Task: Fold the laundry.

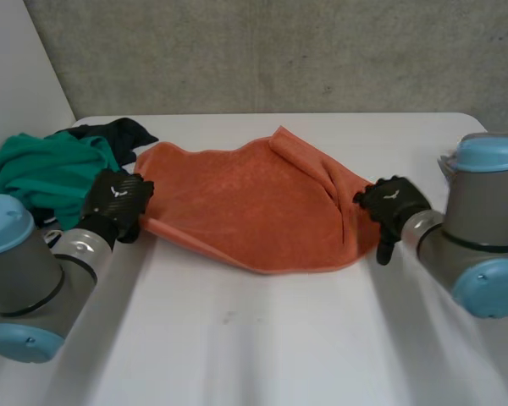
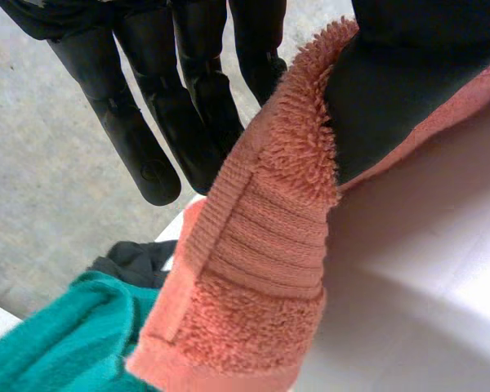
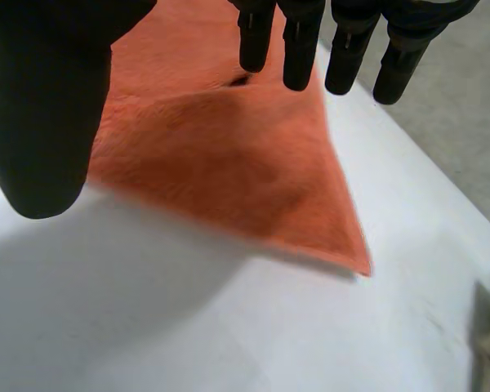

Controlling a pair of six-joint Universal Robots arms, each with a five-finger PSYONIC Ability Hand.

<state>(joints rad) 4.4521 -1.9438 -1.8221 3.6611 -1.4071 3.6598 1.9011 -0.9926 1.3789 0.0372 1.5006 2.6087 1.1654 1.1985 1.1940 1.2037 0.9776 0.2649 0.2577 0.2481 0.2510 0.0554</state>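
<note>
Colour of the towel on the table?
Orange. The towel shows best in the head view.

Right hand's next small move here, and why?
Probably close the right hand on the right edge of the orange terry towel: that hand's fingers hang straight over the cloth, holding nothing, while the left hand pinches the left edge.
</note>
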